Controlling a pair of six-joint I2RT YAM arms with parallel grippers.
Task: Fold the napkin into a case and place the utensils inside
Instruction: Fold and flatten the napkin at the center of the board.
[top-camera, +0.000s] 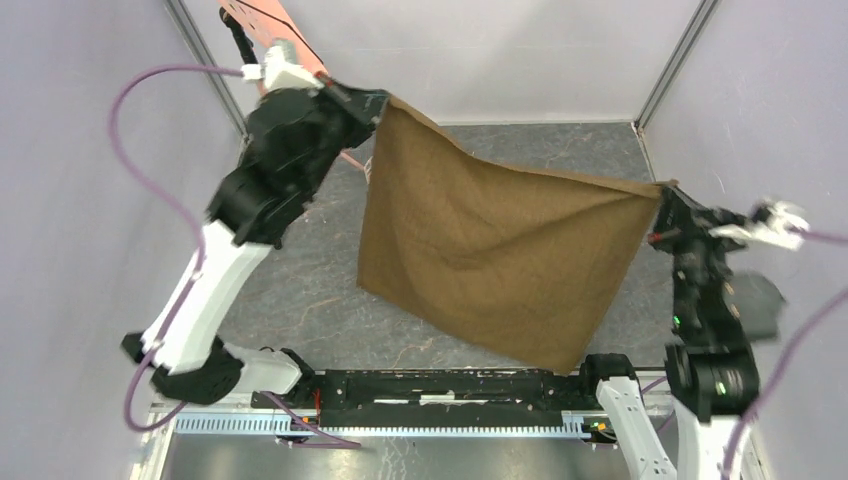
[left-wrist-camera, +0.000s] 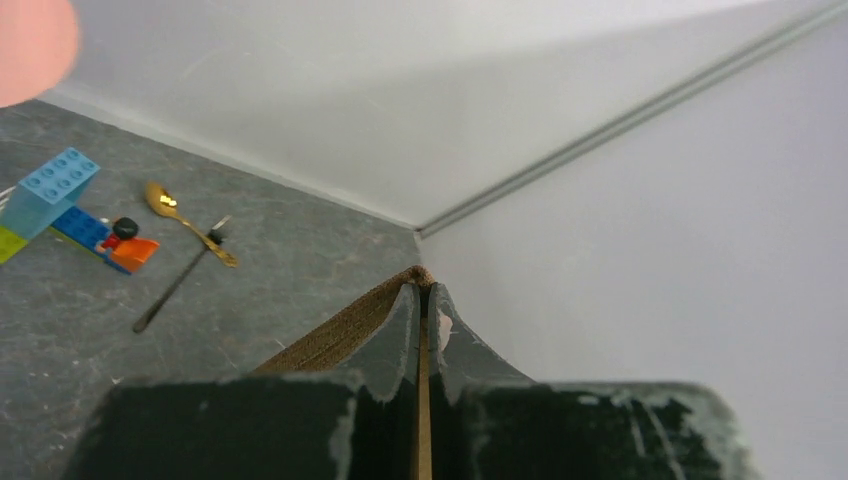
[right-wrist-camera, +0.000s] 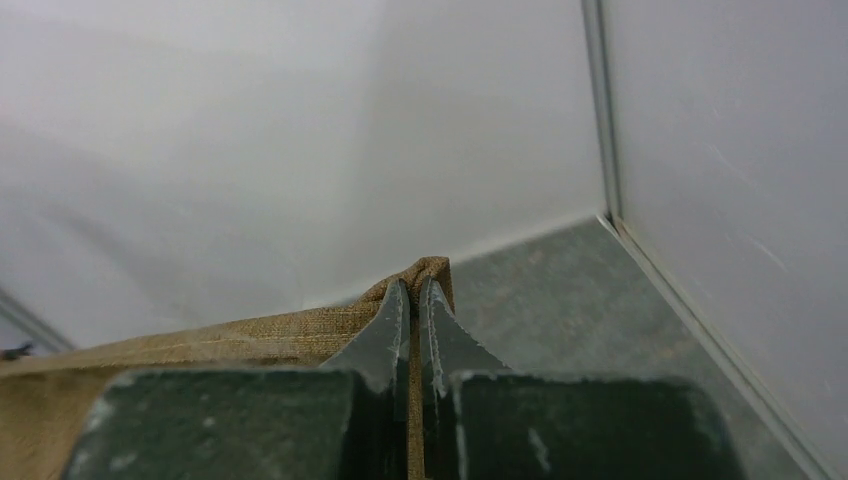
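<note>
A brown cloth napkin (top-camera: 495, 255) hangs spread in the air between both arms. My left gripper (top-camera: 378, 100) is shut on its far left corner, and the cloth edge (left-wrist-camera: 330, 340) shows between the jaws in the left wrist view. My right gripper (top-camera: 663, 197) is shut on the far right corner (right-wrist-camera: 425, 272). A gold spoon (left-wrist-camera: 185, 223) and a thin dark fork (left-wrist-camera: 180, 280) lie crossed on the grey table in the left wrist view. The top view does not show them.
Colourful toy blocks (left-wrist-camera: 70, 205) lie on the table just left of the spoon. White enclosure walls (top-camera: 500, 50) stand close behind and at both sides. A dark rail (top-camera: 450, 385) runs along the near edge between the arm bases.
</note>
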